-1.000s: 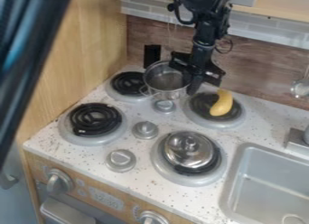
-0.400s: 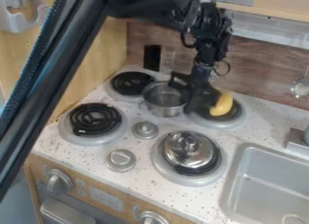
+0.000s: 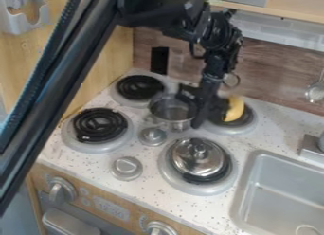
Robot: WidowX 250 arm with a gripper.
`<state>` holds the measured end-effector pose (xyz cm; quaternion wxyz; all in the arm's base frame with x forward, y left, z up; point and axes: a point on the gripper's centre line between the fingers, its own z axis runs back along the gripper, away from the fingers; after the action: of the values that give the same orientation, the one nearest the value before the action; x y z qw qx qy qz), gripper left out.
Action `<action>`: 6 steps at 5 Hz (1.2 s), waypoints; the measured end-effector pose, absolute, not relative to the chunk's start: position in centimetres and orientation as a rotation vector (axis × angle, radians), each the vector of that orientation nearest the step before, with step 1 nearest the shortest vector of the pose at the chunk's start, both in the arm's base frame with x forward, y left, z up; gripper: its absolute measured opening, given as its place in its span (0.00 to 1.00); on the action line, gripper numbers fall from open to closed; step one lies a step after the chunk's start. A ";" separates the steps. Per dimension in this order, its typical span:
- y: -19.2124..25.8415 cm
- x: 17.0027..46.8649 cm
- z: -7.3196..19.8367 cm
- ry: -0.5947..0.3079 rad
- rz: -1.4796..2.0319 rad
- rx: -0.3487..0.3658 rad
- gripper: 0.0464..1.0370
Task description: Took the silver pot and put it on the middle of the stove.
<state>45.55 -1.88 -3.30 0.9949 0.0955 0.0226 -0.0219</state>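
A silver metal pot (image 3: 166, 114) sits in the middle of the white speckled stovetop (image 3: 142, 189), among the four burners, at the side of a black two-finger gripper (image 3: 197, 103) placed near its rim at about 3 o'clock. Whether the pot bears its full weight on the surface cannot be told. The gripper is nearly closed, and appears to have hold of the pot.

The step in hand appears to be setting down and letting go, with the task nearly done. The chief hazard looks to be footing: a round grey knob (image 3: 152, 136) stands just beside the pot at 7 o'clock, and a base caught on it could leave the pot tilted or rocking. A release made while the pot was off the surface could drop it with a knock. Should the rim snag as the arm pulls away, the pot could be dragged off centre, toward the black coil burner (image 3: 139, 87) between 10 and 11 o'clock or the shiny domed metal lid (image 3: 198, 157) at 5 o'clock.

At 3 o'clock, a yellow banana-shaped toy (image 3: 235, 109) lies close beyond the gripper; a sideways swing that way could nudge it. A straight lift, once the pot is steady, would be the safer exit.
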 end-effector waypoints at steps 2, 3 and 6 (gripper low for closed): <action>-1.7 45.5 -3.3 0.049 -0.026 0.186 0.18; -1.4 45.0 -3.9 0.048 -0.006 0.196 0.44; -1.7 41.3 3.4 -0.099 0.061 0.154 0.97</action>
<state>41.32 -1.70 3.41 0.9953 0.0768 -0.0496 0.0306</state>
